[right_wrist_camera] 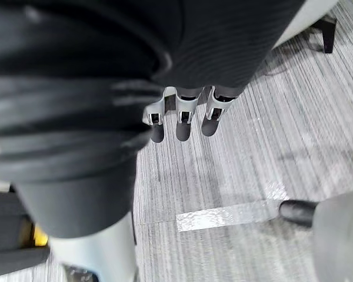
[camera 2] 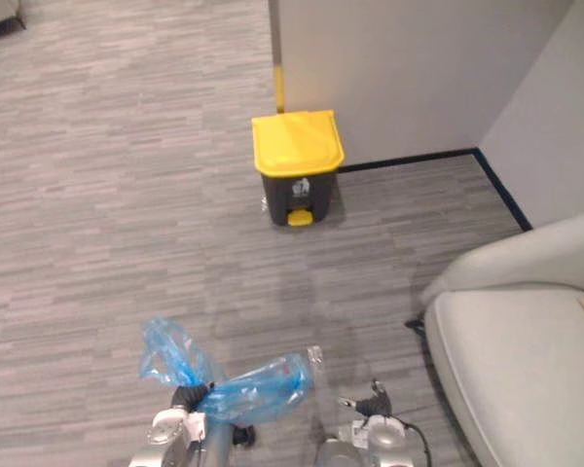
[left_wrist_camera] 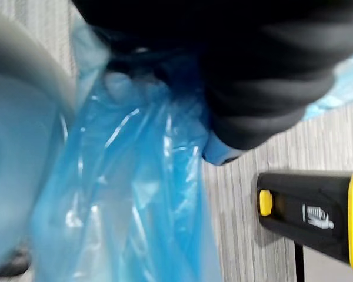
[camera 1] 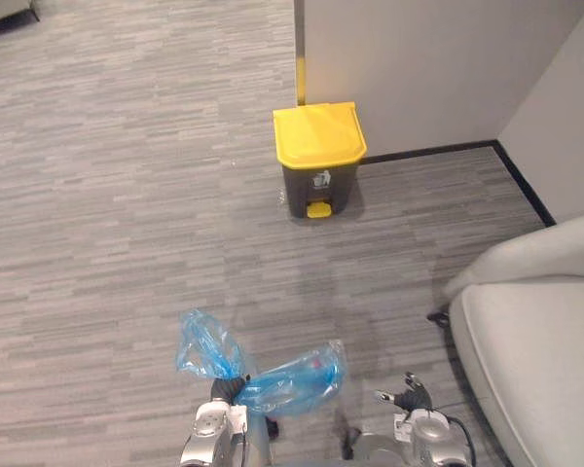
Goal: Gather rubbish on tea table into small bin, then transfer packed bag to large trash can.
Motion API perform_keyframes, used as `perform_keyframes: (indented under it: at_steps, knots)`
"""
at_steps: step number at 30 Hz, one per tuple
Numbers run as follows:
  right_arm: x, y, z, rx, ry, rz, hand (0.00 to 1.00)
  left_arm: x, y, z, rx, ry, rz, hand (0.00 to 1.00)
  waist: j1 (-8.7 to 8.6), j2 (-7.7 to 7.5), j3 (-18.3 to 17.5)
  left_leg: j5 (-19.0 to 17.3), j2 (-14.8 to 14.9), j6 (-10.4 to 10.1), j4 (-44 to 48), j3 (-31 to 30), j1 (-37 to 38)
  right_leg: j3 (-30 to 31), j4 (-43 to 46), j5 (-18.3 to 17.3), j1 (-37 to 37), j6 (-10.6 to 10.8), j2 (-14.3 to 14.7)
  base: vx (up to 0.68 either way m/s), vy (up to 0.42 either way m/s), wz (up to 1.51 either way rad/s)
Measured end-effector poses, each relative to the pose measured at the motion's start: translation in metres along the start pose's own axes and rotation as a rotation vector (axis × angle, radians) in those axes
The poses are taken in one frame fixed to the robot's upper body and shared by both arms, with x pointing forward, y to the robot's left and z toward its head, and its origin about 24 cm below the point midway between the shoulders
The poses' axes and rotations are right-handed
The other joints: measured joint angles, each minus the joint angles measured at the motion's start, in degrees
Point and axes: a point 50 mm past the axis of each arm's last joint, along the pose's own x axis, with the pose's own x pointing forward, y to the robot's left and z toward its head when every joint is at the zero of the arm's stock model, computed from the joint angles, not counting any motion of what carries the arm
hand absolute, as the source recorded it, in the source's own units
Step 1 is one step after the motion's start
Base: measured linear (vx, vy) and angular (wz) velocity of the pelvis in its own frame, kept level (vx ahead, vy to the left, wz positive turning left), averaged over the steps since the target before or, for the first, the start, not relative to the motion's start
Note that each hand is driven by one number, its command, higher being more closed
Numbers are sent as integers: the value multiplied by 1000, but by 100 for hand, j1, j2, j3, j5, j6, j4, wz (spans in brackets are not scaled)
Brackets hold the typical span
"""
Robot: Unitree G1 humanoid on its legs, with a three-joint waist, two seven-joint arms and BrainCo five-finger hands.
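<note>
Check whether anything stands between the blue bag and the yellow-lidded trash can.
Nothing visible does: bare carpet lies between the blue bag in the left hand and the trash can. Its yellow lid is shut.

Head pair looks down; close left wrist shares trash can (camera 1: 318, 161), right perhaps.

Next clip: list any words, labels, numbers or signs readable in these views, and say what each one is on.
Readable words or numbers: none.
Large trash can: a white pictogram on its dark front, above the yellow pedal. It is a sign only, and any lettering is too small to make out.
Blue bag in the left hand: no print visible.
</note>
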Motion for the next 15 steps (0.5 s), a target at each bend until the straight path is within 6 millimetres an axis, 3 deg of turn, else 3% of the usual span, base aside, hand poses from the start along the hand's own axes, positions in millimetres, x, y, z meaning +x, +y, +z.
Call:
perform_keyframes:
  at_steps: [1,3,5,6,7,8,11,12,13,14,15]
  knots:
    - [-2,3,-4,7,13,6,0,1,5,1,11,-2,10,100,3,-113,-37,-280,-98,74,237,68,-67,201,174,-37,-68,51,-127,499,302,-17]
    - [-2,7,-3,11,7,14,0,1,4,1,16,-2,2,100,39,-157,-56,-614,-180,190,367,276,115,614,1198,11,-489,126,-248,446,272,-39]
    - [-2,12,-1,5,3,33,0,-1,4,-3,38,9,-5,100,16,-149,-52,-856,-231,314,313,480,643,963,2959,350,-1136,673,-313,387,153,-41]
    - [-2,13,-1,1,1,40,0,-1,6,-3,45,10,-1,100,-8,-146,-50,-922,-233,332,281,497,795,949,3326,327,-1265,706,-289,426,109,-19]
    - [-2,15,1,-17,-6,52,0,0,10,-1,62,4,3,100,-33,-146,-53,-985,-243,369,188,501,1036,820,3854,146,-1537,560,-227,517,33,-4]
    - [-2,15,1,-23,-6,54,0,1,13,1,68,-2,15,100,-51,-117,-35,-1003,-238,367,-74,491,1388,582,4120,-73,-1871,198,-85,435,-17,-2]
    - [1,11,12,-45,-43,47,0,3,23,9,82,-22,51,100,-109,65,72,-1000,0,363,-457,476,1910,50,3370,-289,-2452,-263,416,414,-90,2]
    - [2,8,15,-58,-57,41,0,5,26,12,88,-30,58,100,-144,73,79,-1008,40,349,-472,405,2035,-107,2450,-100,-2596,-307,534,428,-146,33]
    - [2,6,13,-67,-52,39,0,4,28,12,94,-30,62,100,-164,6,48,-1058,-24,250,-470,331,2114,-106,1680,316,-2541,-321,547,447,-143,55]
    - [1,3,8,-78,-42,36,0,6,27,13,92,-28,60,100,-200,-2,53,-1204,-48,6,-449,154,2258,-151,1344,1028,-2427,-648,547,545,-145,37]
    - [4,-5,12,-103,-50,16,0,6,22,11,83,-22,50,100,-163,189,-12,-1229,156,-85,-439,1,2285,-269,1428,917,-2389,-729,685,451,-114,23]
